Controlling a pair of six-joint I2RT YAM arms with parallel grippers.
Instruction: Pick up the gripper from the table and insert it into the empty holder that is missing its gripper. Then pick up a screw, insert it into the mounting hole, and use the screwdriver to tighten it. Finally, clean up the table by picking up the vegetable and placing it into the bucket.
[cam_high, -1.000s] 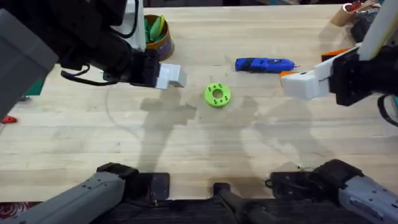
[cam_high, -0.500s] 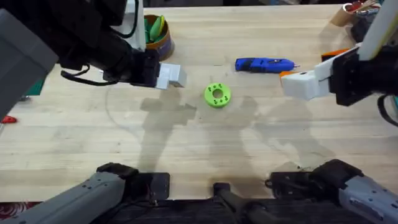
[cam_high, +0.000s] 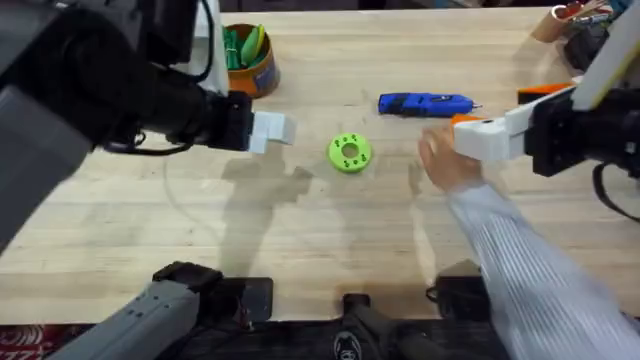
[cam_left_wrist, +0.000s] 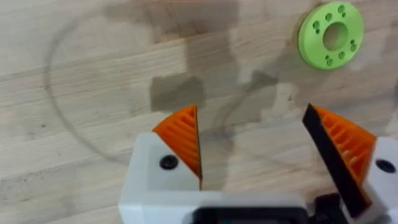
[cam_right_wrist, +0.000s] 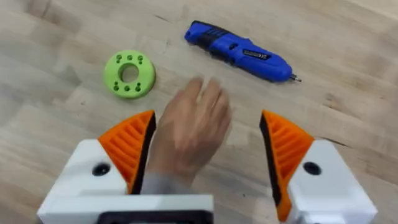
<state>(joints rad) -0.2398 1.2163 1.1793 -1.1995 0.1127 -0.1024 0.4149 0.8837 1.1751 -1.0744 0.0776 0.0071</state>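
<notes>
A person's hand (cam_high: 445, 160) has come in under the released right tool (cam_right_wrist: 205, 152), near the screwdriver (cam_high: 425, 104); the left tool (cam_left_wrist: 255, 146) hangs released, so work likely pauses.

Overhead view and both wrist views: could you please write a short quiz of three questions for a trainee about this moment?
1. True or false: the slim blue pen-shaped screwdriver lies on the light wooden table, with no pincer holding it.
2. Which thing lies nearest the person's hand? A) the small round orange bucket B) the flat green disc with holes C) the screwdriver
3. Fill in: the left pincer and the right pincer both stand ____.

Key: 1 true; 2 C; 3 open.
</notes>
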